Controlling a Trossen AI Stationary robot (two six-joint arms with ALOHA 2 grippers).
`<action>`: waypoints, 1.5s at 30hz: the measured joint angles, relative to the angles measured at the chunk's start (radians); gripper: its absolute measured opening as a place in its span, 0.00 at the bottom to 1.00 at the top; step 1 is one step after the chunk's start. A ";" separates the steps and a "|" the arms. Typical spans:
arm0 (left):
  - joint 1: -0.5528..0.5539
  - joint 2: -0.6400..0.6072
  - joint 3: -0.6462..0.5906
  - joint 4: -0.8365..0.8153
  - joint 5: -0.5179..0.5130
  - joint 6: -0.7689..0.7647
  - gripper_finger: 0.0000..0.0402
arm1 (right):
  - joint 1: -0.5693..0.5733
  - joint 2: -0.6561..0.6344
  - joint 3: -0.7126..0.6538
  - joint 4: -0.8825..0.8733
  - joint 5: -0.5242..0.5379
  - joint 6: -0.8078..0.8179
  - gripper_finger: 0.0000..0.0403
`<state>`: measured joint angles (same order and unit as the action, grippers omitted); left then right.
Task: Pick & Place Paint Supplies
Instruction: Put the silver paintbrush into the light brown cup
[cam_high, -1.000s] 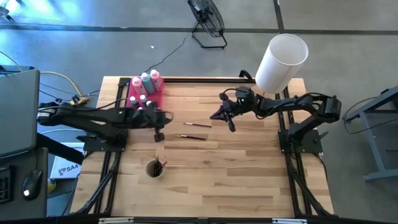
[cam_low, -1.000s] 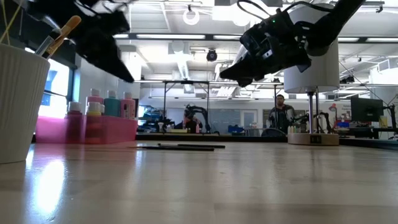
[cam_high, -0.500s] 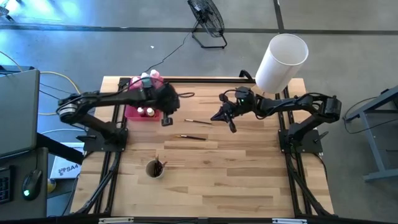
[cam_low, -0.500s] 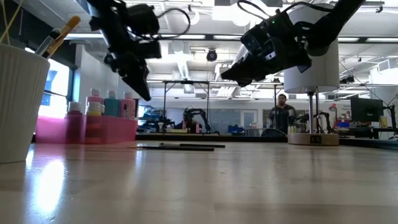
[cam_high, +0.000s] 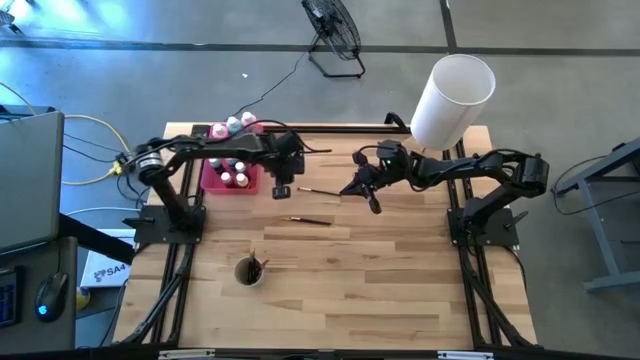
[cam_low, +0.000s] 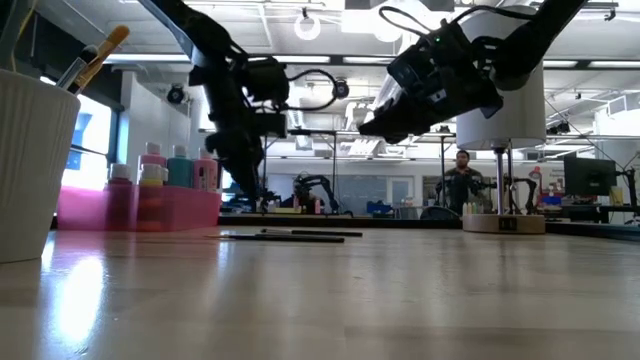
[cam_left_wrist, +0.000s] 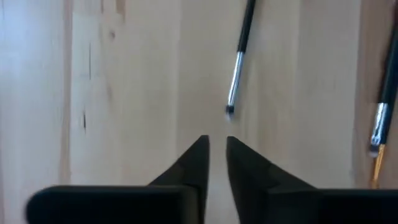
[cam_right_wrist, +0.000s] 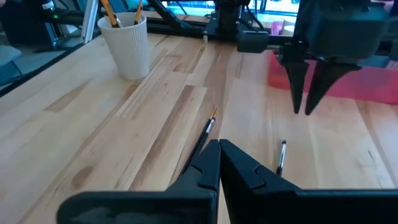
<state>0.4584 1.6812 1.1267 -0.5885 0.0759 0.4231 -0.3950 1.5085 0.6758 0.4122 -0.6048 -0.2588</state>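
Two thin dark-handled brushes lie flat on the wood: one farther back, one nearer. My left gripper hangs just left of the farther brush, pointing steeply down, open by a narrow gap, with the brush's tip just beyond its fingertips. Squeeze bottles and small pots stand in the pink tray. My right gripper hovers right of the brushes, shut and empty.
A white ribbed cup holding brushes stands near the table's front left. A big white cylinder stands at the back right corner. Bare wood lies between the brushes and the near edge.
My left gripper has swung from beside the tray's near end toward the table's right and far side, sinking a little and tipping steeper, and now hangs close to the farther brush. My right arm has kept still. The brushes have not moved.
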 joint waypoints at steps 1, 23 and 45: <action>0.000 0.010 0.009 -0.004 0.001 0.000 0.16 | 0.000 0.000 0.000 0.000 0.002 -0.001 0.00; 0.000 0.204 0.085 -0.009 0.059 0.010 0.32 | 0.000 0.000 0.001 -0.066 0.030 -0.034 0.00; 0.000 0.216 0.077 -0.009 0.120 -0.043 0.32 | 0.000 0.000 0.001 -0.066 0.030 -0.035 0.01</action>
<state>0.4583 1.8969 1.2041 -0.5971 0.1955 0.3802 -0.3954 1.5085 0.6765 0.3462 -0.5751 -0.2935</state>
